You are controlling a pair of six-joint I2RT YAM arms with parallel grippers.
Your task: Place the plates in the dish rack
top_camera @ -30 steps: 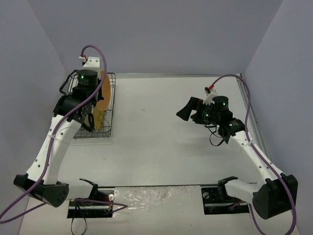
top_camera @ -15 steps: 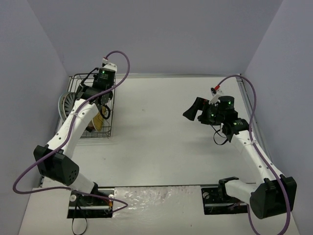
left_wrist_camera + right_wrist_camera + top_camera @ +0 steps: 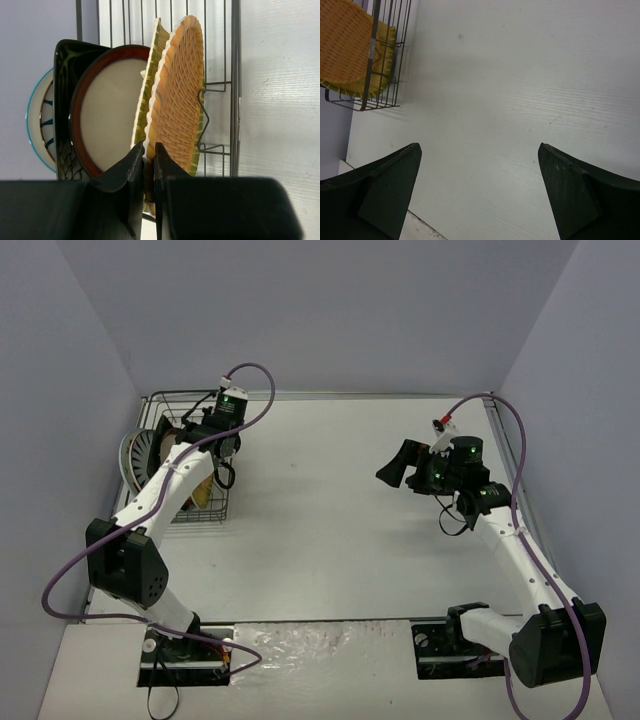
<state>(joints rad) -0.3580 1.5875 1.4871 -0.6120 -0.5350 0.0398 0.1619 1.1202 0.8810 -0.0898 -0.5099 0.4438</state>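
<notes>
The black wire dish rack [image 3: 205, 521] stands at the table's far left. In the left wrist view several plates stand on edge in the rack [image 3: 235, 75]: the orange round plate [image 3: 177, 100], the yellow-green striped plate [image 3: 150, 80], the dark-red-rimmed cream plate [image 3: 107, 110], the dark square plate [image 3: 65, 100] and the radially striped white plate [image 3: 42, 120]. My left gripper [image 3: 149, 155] is shut on the orange plate's near rim, over the rack in the top view [image 3: 203, 436]. The watermelon plate is hidden. My right gripper [image 3: 400, 465] is open and empty above the bare table [image 3: 480, 155].
The rack sits close to the left wall [image 3: 90, 390]. In the right wrist view the rack's corner [image 3: 375, 50] with the orange plate [image 3: 345, 45] shows at the upper left. The arm bases and cables lie along the near edge.
My left arm has come down at the rack's right side, with the orange plate now standing among the others. My right gripper drifted slightly right.
</notes>
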